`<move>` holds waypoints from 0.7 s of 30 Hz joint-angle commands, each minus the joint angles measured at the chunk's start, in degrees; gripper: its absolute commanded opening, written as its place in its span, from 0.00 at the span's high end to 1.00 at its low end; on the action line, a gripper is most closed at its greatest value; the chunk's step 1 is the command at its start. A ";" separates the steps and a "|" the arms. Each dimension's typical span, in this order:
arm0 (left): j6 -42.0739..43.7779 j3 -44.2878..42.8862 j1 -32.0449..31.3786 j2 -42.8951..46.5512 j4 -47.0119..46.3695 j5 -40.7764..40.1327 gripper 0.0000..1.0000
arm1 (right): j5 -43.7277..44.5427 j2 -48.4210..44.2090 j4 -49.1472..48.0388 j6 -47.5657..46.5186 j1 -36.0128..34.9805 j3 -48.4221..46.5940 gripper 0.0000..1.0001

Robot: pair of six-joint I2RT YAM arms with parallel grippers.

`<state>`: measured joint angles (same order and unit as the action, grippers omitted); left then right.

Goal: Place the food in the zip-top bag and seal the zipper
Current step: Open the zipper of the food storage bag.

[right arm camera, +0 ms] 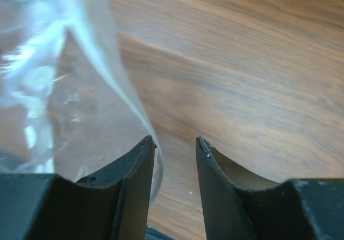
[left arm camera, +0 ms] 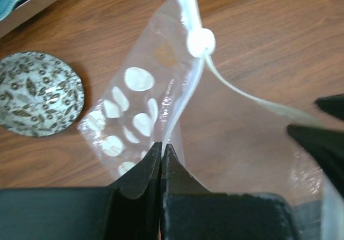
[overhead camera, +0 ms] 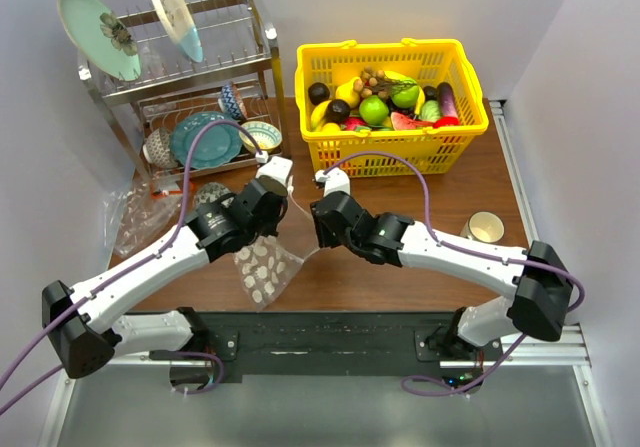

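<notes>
Left pincer (left arm camera: 161, 146) is pressed together on the bag's (left arm camera: 236, 138) zipper (left arm camera: 183, 100), pinching the strip a short way along from its white slider (left arm camera: 200, 41). The right pincer (right arm camera: 176, 140) stands spread, with the bag's film brushing one finger and bare wood showing in the gap. Both meet over the middle of the bench (overhead camera: 380, 287), a brown wood-grain top boxed in by plain white walls at the far and side edges, with a black strip along the near edge where the arms are bolted. The bag hangs between the pincers, its free end toward the near edge; white ovals show on it, though whether they are printed on the film cannot be told. From the left wrist the right fingers are cut off at the frame edge, and whether the bag's other lip lies between them is hard to make out. The food (overhead camera: 373, 110) sits in a yellow basket (overhead camera: 400, 155) at the far edge, toward the right corner, heaped with other toy produce that hides part of it. A dish rack (overhead camera: 185, 85) with plates fills the far left corner. A patterned dish (left arm camera: 37, 92) lies just before it, crumpled clear plastic (overhead camera: 135, 217) lies at the left edge, and a cup (overhead camera: 485, 229) stands near the right edge, just beyond the right arm.
</notes>
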<state>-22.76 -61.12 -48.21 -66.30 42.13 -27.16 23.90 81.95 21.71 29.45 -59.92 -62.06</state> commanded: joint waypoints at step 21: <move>1.23 2.32 -0.31 2.76 -9.52 8.52 0.96 | -10.10 -1.01 -6.34 -1.42 0.24 -1.22 0.85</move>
<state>-22.70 -59.22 -48.21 -65.43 35.05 -19.73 13.50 81.25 16.25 27.05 -59.94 -61.45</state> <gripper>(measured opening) 0.024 0.228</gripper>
